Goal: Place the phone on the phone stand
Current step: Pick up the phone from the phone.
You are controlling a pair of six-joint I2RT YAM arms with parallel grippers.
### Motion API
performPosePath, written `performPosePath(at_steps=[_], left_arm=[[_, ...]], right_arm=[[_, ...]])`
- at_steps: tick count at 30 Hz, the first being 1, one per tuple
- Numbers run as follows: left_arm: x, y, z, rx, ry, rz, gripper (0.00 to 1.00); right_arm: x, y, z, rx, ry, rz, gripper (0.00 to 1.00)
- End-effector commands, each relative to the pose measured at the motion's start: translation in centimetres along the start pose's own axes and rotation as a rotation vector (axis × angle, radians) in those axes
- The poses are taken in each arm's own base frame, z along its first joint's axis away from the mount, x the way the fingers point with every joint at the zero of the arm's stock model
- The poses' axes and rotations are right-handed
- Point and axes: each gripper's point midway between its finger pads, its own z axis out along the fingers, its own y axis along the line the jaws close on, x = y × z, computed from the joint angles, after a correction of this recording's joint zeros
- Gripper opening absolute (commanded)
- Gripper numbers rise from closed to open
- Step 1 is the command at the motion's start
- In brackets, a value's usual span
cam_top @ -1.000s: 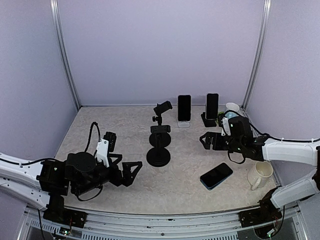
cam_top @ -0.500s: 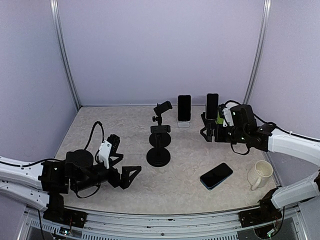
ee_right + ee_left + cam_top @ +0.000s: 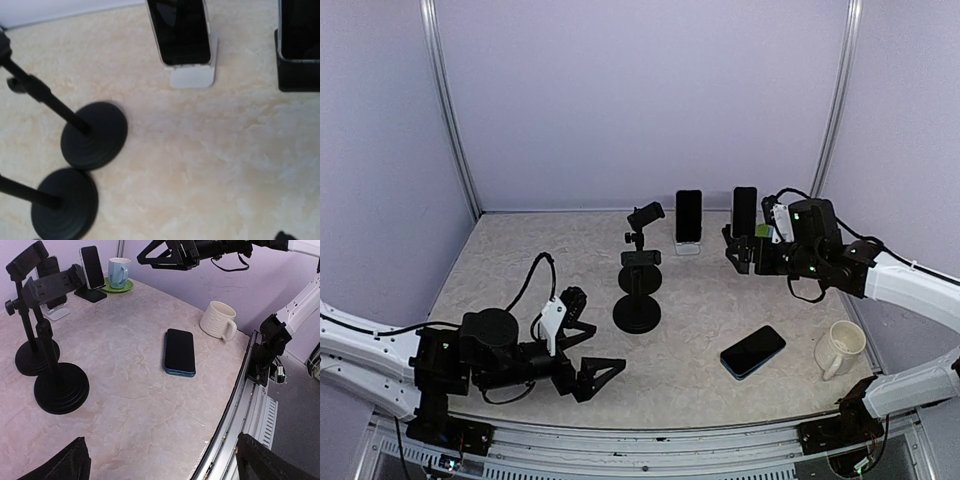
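Phone (image 3: 753, 351) flat on table (image 3: 500, 250), apart from phone stand (image 3: 637, 315), L jaws wide open, empty, R jaws same.

no lettering, brand, number or sign can be read in any of the views. the phone (image 3: 179, 351) lying flat on the table shows only a dark, blank screen, and the white mug (image 3: 218, 320) beside it has a plain side with no legible print.
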Motion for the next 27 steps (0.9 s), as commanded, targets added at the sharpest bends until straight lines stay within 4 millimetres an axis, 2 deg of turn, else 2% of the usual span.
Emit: performPosePath(at_steps=[1,8,14,18,27], left_arm=[[-0.1,-1.1,1.4,0.018,-0.045,-0.012,0.99],[0.8,-2.5,6.0,-0.016,0.064,0.123,0.99],[0.5,-3.6,10.1,0.073,0.131,0.152,0.99],[0.5,-4.2,13.4,0.107,0.173,0.183,0.99],[1.3,-4.7,20.2,0.132,0.252,0.151,0.99]], right_arm=[[1.7,-0.6,-0.3,0.015,0.038,-0.091,1.0],[1.7,-4.4,-0.9,0.184,-0.02,-0.11,1.0],[2.5,-5.0,0.1,0.17,-0.01,-0.103,1.0],[3.1,-6.5,0.9,0.2,0.012,-0.086,1.0],[3.1,-9.1,-0.1,0.244,-0.017,-0.012,1.0]])
